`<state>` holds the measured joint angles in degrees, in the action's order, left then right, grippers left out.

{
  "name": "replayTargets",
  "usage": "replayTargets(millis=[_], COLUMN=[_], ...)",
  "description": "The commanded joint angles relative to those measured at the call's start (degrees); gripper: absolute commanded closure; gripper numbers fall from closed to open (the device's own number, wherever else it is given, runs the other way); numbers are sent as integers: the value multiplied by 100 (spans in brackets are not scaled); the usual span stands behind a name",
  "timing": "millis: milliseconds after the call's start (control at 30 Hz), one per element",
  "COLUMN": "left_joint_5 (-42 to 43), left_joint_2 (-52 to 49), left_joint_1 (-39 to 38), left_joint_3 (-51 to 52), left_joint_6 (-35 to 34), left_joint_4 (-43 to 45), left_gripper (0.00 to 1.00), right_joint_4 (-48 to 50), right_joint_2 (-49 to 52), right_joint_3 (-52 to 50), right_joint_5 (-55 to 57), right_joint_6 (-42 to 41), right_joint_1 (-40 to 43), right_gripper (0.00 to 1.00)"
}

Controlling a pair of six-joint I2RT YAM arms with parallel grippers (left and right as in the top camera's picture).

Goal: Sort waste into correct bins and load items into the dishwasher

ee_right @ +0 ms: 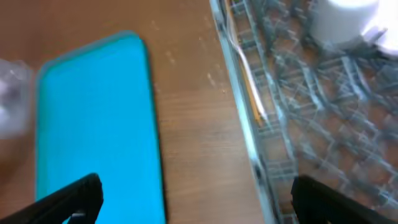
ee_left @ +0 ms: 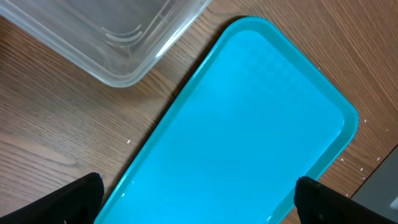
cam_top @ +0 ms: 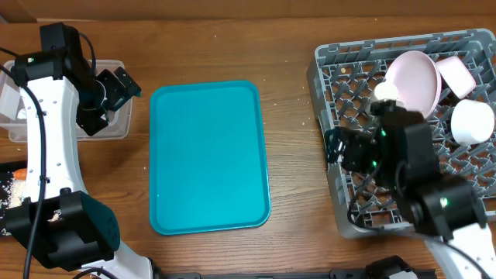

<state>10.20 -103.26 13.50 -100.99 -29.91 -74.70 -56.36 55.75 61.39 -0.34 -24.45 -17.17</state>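
Grippers first: in the left wrist view the left gripper [ee_left: 199, 208] has its 2 black tips spread to the frame's corners with nothing between them. The teal tray [ee_left: 249, 124] and a corner of the clear tub [ee_left: 124, 37] show beyond. The right gripper [ee_right: 196, 208] is just as wide apart and just as bare, hovering at the tray-side edge of the dish rack [ee_right: 273, 124]. You are carrying nothing on either side.

Next out, nothing lies on the teal tray, so I judge the clearing nearly done. The tub at the table's left holds something white and crumpled, probably the napkins [cam_top: 8, 99]. They would be light and soft, so pinch a fold anywhere.

Farthest, in the rack's back corner, the pink plate [cam_top: 415, 77] stands tilted on edge. A second pink piece [cam_top: 457, 75] and the white bowl [cam_top: 473, 120] sit just beside it. Treat these as stiff, smooth and likely slippery; whether they would chip you cannot tell. If 1 needs reseating, close on the rim with 1 finger inside and 1 outside, not on the curved belly. Lower it between the pegs rather than dropping it. The fork I cannot pick out.
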Motion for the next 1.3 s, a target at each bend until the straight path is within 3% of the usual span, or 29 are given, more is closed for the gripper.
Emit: replayTargets(millis=[0, 200, 433, 733, 967, 1267], left_joint_5=[-55, -55, -57, -55, -55, -55], left_joint_2=[-13, -13, -13, -13, -13, -13], left_joint_1=[0, 0, 0, 0, 0, 0], left_joint_3=[-146, -146, -146, -146, -146, -146], left_joint_6=[-52, -52, -52, -52, -52, -52], left_joint_4=[0, 0, 0, 0, 0, 0], left_gripper=[0, 0, 0, 0, 0, 0], right_joint_4=[997, 3471, 5560, 5709, 5608, 6085], right_joint_2=[-1016, -2922, -4142, -4859, -5539, -5560], right_joint_3=[-1145, -3495, -4994, -5324, -5580, -6094], right_joint_5=[-417, -2011, -1738, -614, -570, -422], right_joint_6=[90, 1672, 1700, 1700, 1696, 1705], right_joint_1=[365, 1281, 1565, 1572, 1735, 1762], right_gripper=[0, 0, 0, 0, 0, 0])
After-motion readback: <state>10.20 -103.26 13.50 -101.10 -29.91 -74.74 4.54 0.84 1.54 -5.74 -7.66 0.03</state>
